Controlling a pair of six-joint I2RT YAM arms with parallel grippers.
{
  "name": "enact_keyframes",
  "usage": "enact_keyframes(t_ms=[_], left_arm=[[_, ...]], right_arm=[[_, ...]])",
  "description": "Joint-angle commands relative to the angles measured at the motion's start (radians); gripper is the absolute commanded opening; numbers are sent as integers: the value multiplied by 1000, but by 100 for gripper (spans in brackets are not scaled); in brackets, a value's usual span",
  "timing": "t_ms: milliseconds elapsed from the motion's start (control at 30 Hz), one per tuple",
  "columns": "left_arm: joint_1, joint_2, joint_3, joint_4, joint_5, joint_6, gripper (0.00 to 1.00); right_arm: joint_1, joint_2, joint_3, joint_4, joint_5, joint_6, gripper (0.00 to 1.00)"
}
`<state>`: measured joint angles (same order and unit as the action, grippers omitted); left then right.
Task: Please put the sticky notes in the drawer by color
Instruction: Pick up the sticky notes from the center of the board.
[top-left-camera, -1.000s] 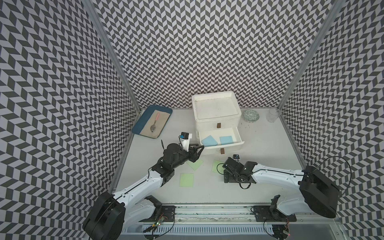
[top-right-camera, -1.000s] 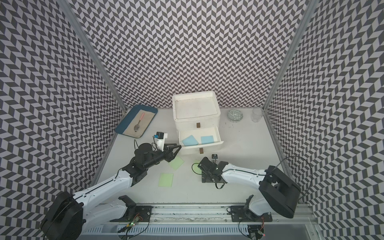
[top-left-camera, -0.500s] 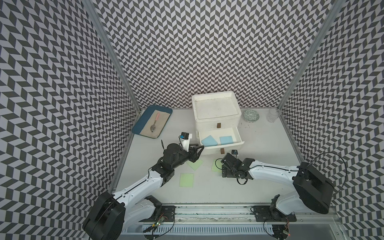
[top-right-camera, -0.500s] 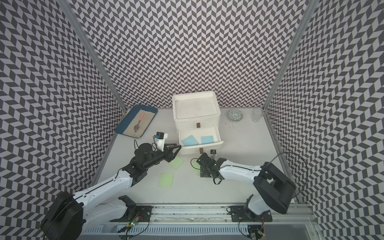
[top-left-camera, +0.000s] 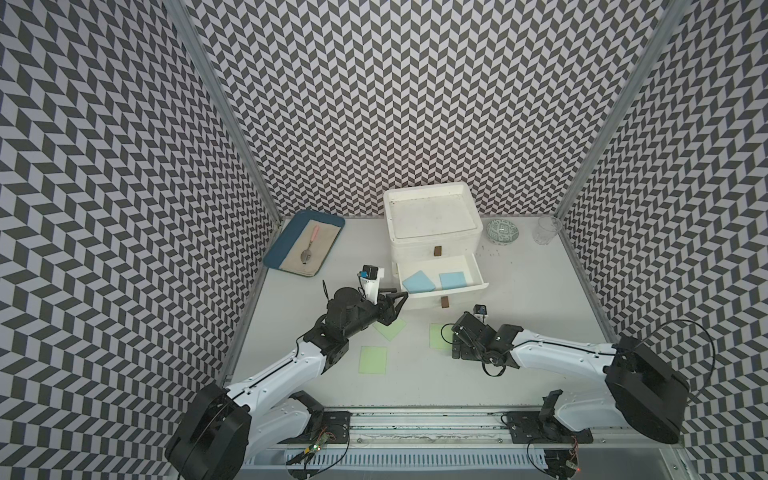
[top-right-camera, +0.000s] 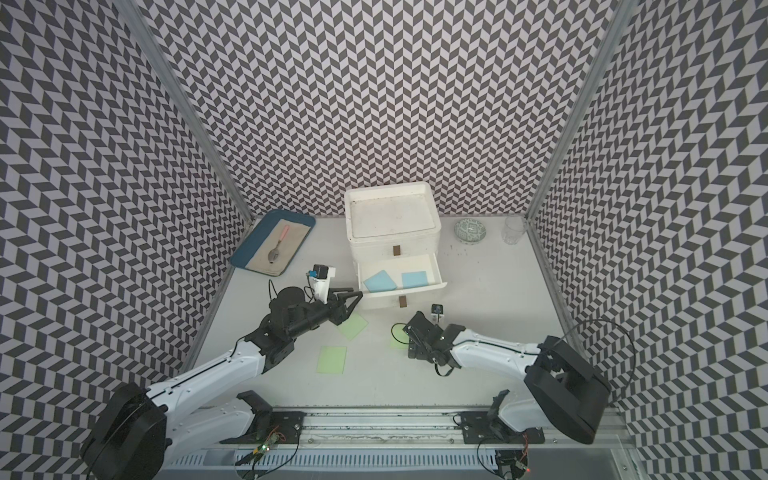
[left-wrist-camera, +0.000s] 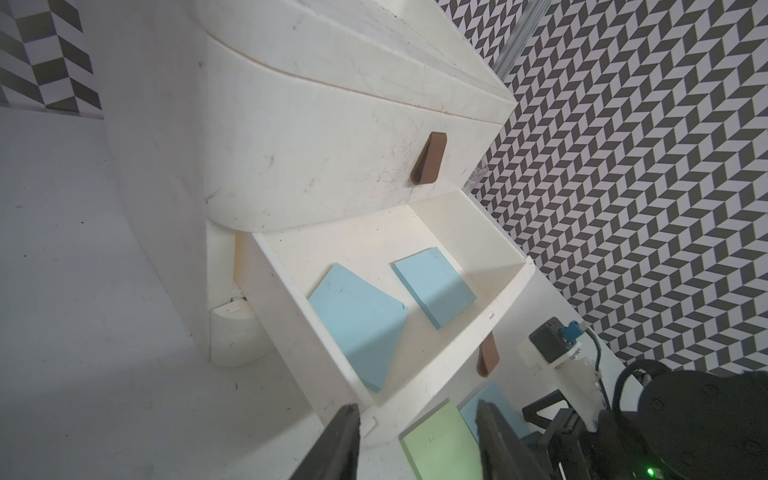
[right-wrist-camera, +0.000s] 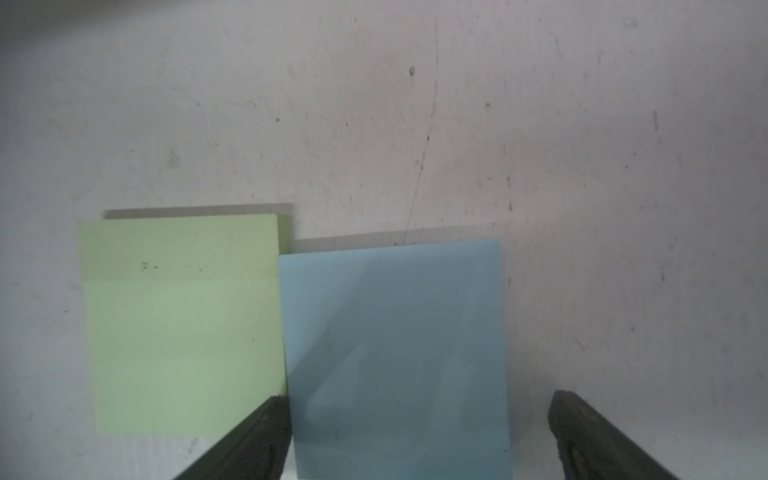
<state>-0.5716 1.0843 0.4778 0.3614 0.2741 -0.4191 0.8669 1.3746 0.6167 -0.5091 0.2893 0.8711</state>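
Lying flat, blue sticky note (right-wrist-camera: 395, 353) sits between spread right fingers (right-wrist-camera: 257, 444).

Before you: black-and-white chevron walls (top-left-camera: 415, 104), a white drawer unit (top-left-camera: 415, 245) with brown pull tabs (top-left-camera: 437, 250), light-blue sticky notes (top-left-camera: 419, 281), pastel-green sticky notes (top-left-camera: 372, 360) on your pale-grey bench (top-left-camera: 540, 311), a blue tray (top-left-camera: 282, 251), a pink-handled spoon (top-left-camera: 310, 243) and a green-patterned bowl (top-left-camera: 503, 231).

A green note (top-left-camera: 435, 336) is half hidden by the right arm (top-left-camera: 552, 358); a blue note (right-wrist-camera: 395, 353) is cropped at the bottom.
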Motion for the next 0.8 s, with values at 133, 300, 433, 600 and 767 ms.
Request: enact_keyframes(t_ms=[133, 300, 433, 600, 767], left_arm=[[-4, -21, -10, -4, -2, 11, 49], [-5, -27, -11, -8, -6, 13, 49], [-5, -23, -12, -2, 0, 10, 49], [-4, -23, -13, 1, 6, 8, 49], [-4, -27, -12, -3, 5, 9, 49]], right_arm=[[-3, 80, -17, -44, -37, -33, 99], [-3, 35, -15, -58, -30, -43, 99], [-21, -69, -11, -79, -21, -43, 99], [-27, -127, 16, -100, -16, -50, 99], [-28, -74, 22, -76, -20, -81, 99]])
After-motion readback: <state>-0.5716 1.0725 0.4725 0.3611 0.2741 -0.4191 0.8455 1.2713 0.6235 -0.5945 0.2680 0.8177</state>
